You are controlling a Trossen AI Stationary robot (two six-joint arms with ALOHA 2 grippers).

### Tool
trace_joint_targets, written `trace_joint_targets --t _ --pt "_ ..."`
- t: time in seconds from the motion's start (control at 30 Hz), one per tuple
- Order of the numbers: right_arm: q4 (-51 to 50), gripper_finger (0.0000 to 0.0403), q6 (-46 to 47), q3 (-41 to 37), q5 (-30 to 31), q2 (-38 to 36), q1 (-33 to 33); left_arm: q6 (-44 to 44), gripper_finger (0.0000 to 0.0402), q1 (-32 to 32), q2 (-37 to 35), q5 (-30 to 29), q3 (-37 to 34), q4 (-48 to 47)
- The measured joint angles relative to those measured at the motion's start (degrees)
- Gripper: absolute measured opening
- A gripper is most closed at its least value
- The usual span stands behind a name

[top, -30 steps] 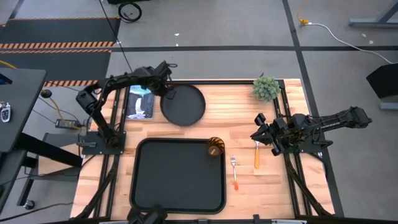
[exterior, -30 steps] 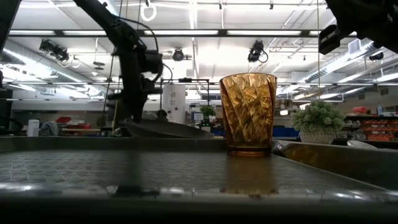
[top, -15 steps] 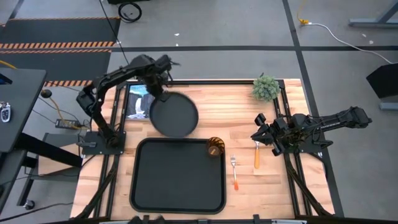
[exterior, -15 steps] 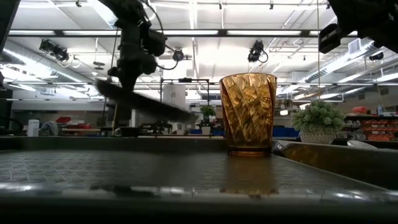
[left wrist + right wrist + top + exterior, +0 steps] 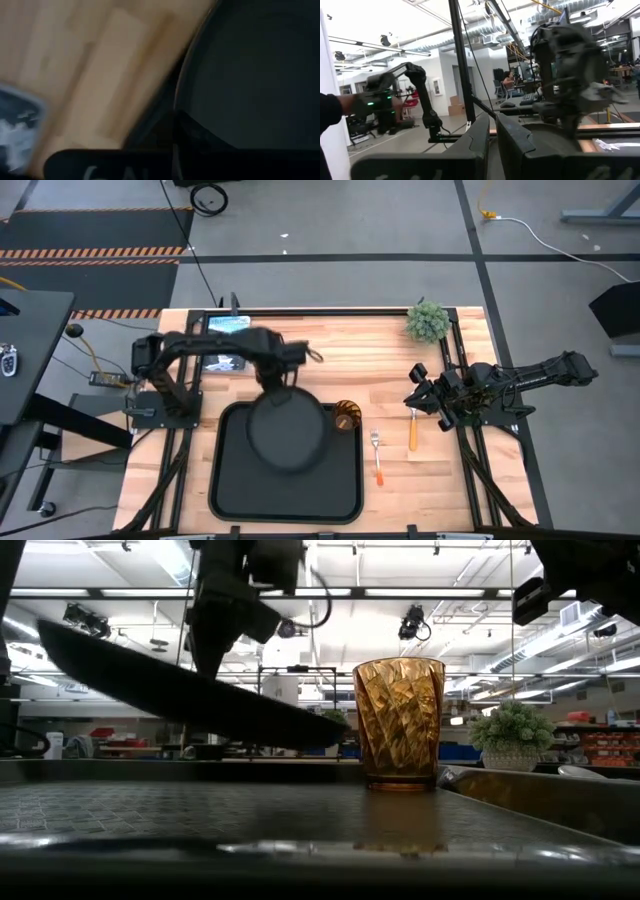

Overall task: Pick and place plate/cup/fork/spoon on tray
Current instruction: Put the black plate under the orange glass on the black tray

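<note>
The round black plate (image 5: 287,432) hangs over the black rectangular tray (image 5: 230,485), held by my left gripper (image 5: 273,386). In the low view the plate (image 5: 190,690) slants, its lower edge near the amber cup (image 5: 400,720). The cup (image 5: 346,416) stands on its base in the tray's far right corner. The fork (image 5: 377,455) and the spoon (image 5: 412,430) lie flat on the wood to the right of the tray. My right gripper (image 5: 418,396) is shut and empty, waiting just beyond the spoon's bowl end. My left gripper pinches the plate's rim (image 5: 176,107) at its far edge, one finger over the plate's inner face and one under it. It comes from above. The plate is lifted clear of the tray and tilted, its side toward the cup lower.
A small potted plant (image 5: 428,320) stands at the table's far right. A flat screen-like panel (image 5: 222,345) lies at the far left. Bare wood (image 5: 360,350) stretches between them, beyond the tray.
My left gripper has carried the plate from the table's far left toward the near edge and the right, over the tray. The plate has risen clear of the wood and now hangs tilted above the tray beside the cup.
</note>
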Motion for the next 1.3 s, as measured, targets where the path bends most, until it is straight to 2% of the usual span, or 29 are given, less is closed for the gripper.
trace_joint_targets --t 0.3,0.47,0.63,0.9,1.1,1.3 --pt "0.2 0.0041 -0.8 0.0 -4.8 0.0 2.4 -19.5 0.0009 -16.9 0.1 1.7 -3.5 6.9" --pt "0.2 0.0041 -1.9 0.0 -4.8 0.0 3.8 -35.1 0.0009 -21.8 0.1 0.5 -6.2 16.9" --pt "0.3 0.0041 -2.2 0.0 -4.8 0.0 4.5 -44.2 0.0009 -25.1 0.2 -1.9 -8.1 21.4" --pt "0.5 0.0041 -2.7 0.0 -4.6 0.0 4.9 -50.0 0.0011 -27.2 0.2 -6.8 -8.3 21.7" --pt "0.5 0.0041 -2.6 0.0 -4.7 0.0 4.9 -51.4 0.0083 -27.1 1.7 -7.7 -8.3 22.6" --pt "0.0 0.0041 4.0 0.0 -5.8 0.2 5.0 -44.6 0.0138 -25.7 1.2 -7.8 -8.3 21.5"
